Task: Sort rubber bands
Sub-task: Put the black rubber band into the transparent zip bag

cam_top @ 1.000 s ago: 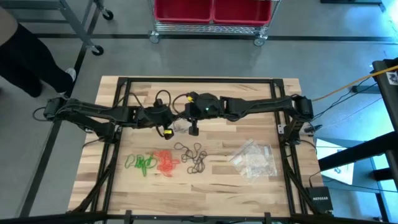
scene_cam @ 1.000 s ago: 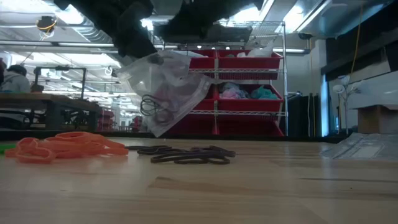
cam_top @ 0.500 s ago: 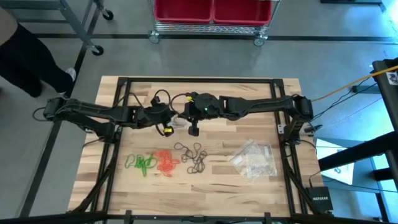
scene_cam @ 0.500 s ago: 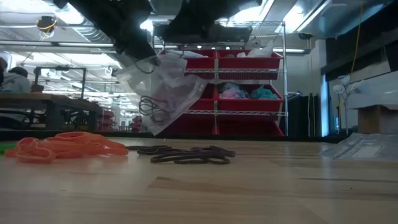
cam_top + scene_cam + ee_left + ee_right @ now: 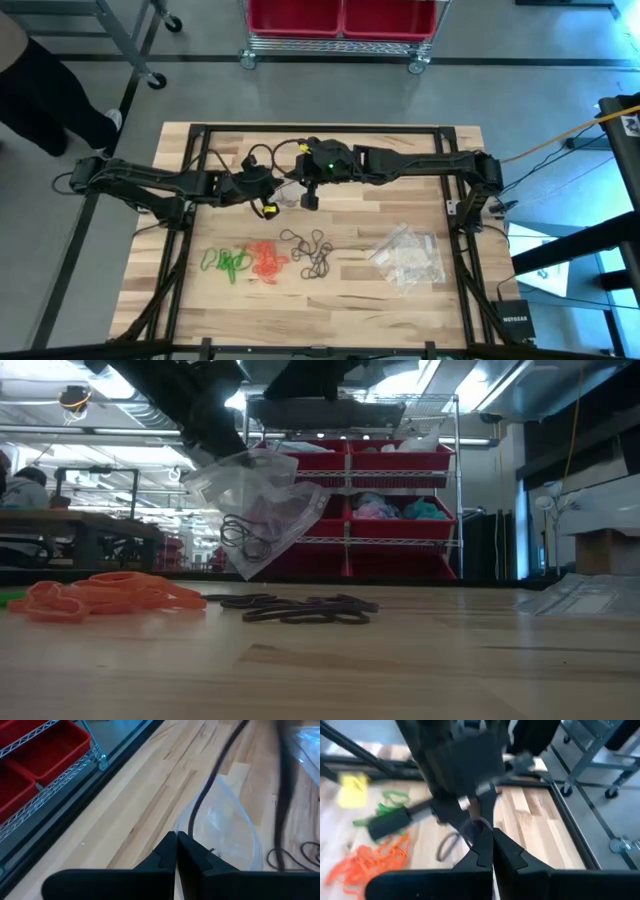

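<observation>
A clear plastic bag (image 5: 262, 505) with a few black rubber bands (image 5: 245, 538) inside hangs over the table's middle; my left gripper (image 5: 270, 205) is shut on it. My right gripper (image 5: 310, 198) is shut, just right of the bag and above it. In the right wrist view a black loop (image 5: 475, 827) shows right at its fingertips. Loose rubber bands lie on the table nearer the front edge: a green pile (image 5: 228, 262), an orange-red pile (image 5: 266, 260) and a black pile (image 5: 312, 252). My left gripper pinches the bag's upper edge (image 5: 232, 460) between its two shut fingers, which slant down from the table's left. The bag (image 5: 227, 827) hangs below them, tilted and clear of the table, with the black bands in its lower part. My right gripper: I cannot tell whether it touches the bag or a band.
A heap of clear plastic bags (image 5: 408, 258) lies at the table's right. A black frame (image 5: 200, 135) runs round the tabletop. Beyond the far edge stands a wire rack with red bins (image 5: 345, 18). A person (image 5: 40, 95) stands off the far left corner.
My right gripper has risen, still shut. The bag in my left gripper has swung slightly and tipped, with the black bands still inside. The piles on the table have not moved.
</observation>
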### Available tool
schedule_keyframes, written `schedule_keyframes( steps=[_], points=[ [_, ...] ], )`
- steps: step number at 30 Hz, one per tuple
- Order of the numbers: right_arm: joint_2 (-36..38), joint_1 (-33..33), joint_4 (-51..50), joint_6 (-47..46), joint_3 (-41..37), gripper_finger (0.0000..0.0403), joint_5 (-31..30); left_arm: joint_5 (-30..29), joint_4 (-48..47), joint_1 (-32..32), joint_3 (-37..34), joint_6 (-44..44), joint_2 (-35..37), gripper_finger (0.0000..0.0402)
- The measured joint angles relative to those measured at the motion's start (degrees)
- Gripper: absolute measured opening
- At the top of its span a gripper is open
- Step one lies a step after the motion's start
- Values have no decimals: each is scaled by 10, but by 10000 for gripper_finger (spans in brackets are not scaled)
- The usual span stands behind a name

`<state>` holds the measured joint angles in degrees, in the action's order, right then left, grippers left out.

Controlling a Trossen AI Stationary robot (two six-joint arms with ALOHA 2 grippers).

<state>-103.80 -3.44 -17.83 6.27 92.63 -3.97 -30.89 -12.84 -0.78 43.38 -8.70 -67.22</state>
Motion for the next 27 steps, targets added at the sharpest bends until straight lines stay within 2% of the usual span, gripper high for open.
schedule_keyframes(
  steps=[4,10,16,21,27],
  points=[
    [-1,-2,-5,-17,-16,0,-56,0,0,0,0,0,0,0],
    [-1,-24,1,-46,-16,0,-78,1,0,0,0,-1,0,0],
    [1,-36,6,-47,-12,0,-64,2,0,0,0,-2,0,0],
    [-2,-27,10,-45,-11,0,-16,2,1,0,0,1,0,0],
    [-14,-21,14,-39,-15,0,10,2,4,0,0,1,0,0]
  ],
)
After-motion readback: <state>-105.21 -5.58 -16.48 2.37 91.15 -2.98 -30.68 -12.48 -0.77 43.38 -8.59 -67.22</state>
